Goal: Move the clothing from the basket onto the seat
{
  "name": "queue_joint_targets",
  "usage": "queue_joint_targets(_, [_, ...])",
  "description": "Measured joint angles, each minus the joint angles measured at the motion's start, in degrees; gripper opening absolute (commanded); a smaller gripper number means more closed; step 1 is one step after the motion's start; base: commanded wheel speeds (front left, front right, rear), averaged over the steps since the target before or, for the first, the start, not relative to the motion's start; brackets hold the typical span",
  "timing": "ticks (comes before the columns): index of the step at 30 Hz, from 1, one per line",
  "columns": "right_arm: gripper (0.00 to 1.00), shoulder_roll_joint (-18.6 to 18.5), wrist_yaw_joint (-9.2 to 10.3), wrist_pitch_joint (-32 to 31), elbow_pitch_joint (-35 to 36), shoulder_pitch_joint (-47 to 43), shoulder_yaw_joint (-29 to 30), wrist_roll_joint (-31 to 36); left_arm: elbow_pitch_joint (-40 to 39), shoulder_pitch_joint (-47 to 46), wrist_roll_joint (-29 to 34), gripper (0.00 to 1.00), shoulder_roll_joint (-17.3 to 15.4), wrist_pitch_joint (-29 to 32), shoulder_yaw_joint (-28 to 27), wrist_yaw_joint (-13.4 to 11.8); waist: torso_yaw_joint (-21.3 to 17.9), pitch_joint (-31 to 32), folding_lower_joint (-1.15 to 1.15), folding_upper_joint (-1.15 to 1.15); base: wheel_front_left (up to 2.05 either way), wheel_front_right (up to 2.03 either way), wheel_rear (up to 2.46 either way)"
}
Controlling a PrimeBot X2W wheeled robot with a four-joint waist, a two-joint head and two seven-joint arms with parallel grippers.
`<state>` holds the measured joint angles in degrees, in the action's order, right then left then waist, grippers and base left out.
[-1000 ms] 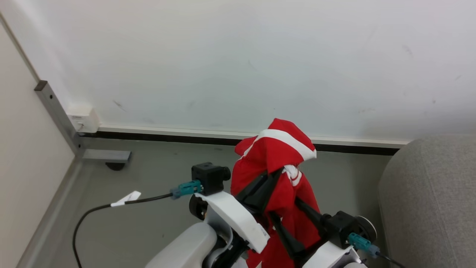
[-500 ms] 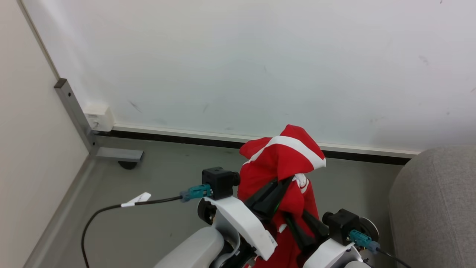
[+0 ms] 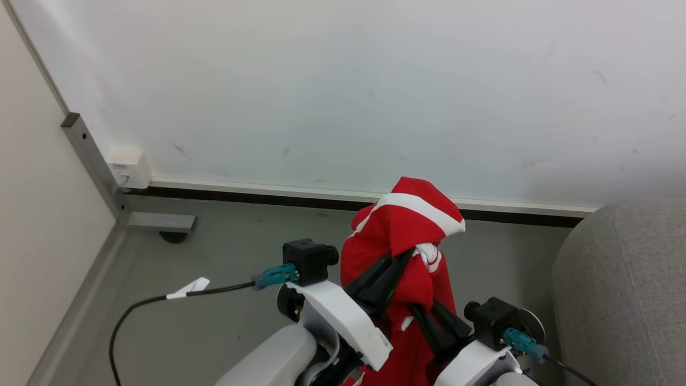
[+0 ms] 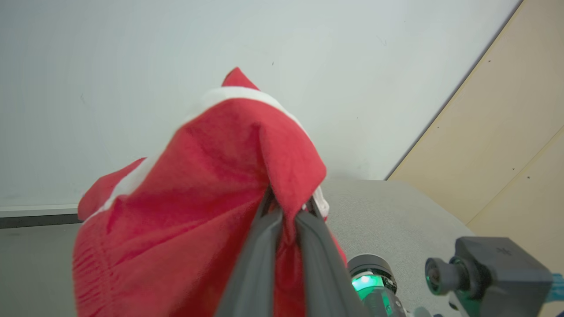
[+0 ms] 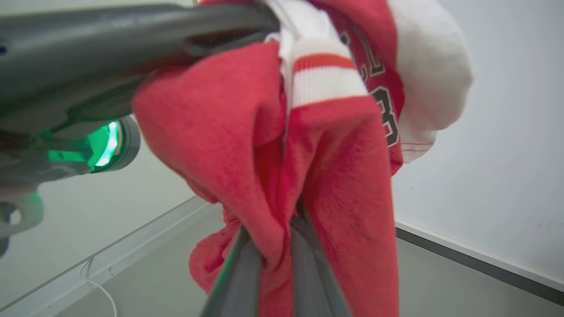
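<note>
The clothing (image 3: pixel 404 225), bright red with white stripes, hangs bunched in the air above the grey floor. My left gripper (image 3: pixel 408 253) is shut on its upper fold, and the pinch shows close up in the left wrist view (image 4: pixel 286 207). Lower down, my right gripper (image 3: pixel 423 306) is shut on a hanging part of the clothing (image 5: pixel 339 185), whose red fabric is squeezed between its fingers (image 5: pixel 246 273). The seat (image 3: pixel 621 279), a light grey sofa, stands just right of the bundle and appears again behind it (image 4: pixel 396 211). The basket is out of view.
A white wall with a dark baseboard (image 3: pixel 268 197) runs behind. At the left stand a grey metal post with a foot bracket (image 3: pixel 155 221) and a small white box (image 3: pixel 127 169). A black cable with a white tag (image 3: pixel 185 288) trails over the floor.
My right gripper has closed from wide open onto the hanging red fabric. The left gripper keeps its hold. The head camera has shifted slightly.
</note>
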<state>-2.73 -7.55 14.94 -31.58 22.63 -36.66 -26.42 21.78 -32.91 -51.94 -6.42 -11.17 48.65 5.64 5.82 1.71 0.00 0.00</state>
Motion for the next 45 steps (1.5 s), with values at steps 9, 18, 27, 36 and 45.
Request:
queue_joint_targets(9, [0.00,0.00,0.00,0.00,0.75,-0.10,0.35,0.32,0.34,-0.02,0.01,0.00,-0.45,-0.43,-0.03,-0.49,-1.08,-0.21,0.00,0.00,0.00,0.00,0.00])
queue_joint_targets(18, [0.00,0.02,0.00,0.00,1.47,-0.64,4.13,2.35,0.45,0.34,0.24,1.00,-1.37,-0.47,0.38,-0.93,-2.80,-0.41,0.00,0.00,0.00,0.00,0.00])
queue_joint_targets(27, [0.00,-0.68,0.00,0.00,2.86,-2.39,8.51,4.88,-1.10,1.31,0.91,1.00,-2.45,-1.03,0.68,-1.27,-6.26,-0.88,0.00,0.00,0.00,0.00,0.00])
queue_joint_targets(36, [0.00,-2.40,0.00,-0.01,7.42,-3.14,14.59,6.75,-3.43,2.36,2.23,1.00,-4.19,-2.57,0.05,-1.48,-11.45,-1.55,0.00,0.00,0.00,0.00,0.00])
queue_joint_targets(45, [0.00,-4.72,0.00,0.00,12.93,-2.97,19.33,6.01,-4.11,3.42,5.26,1.00,-5.56,-3.49,0.08,-1.66,-18.57,-2.85,0.00,0.00,0.00,0.00,0.00])
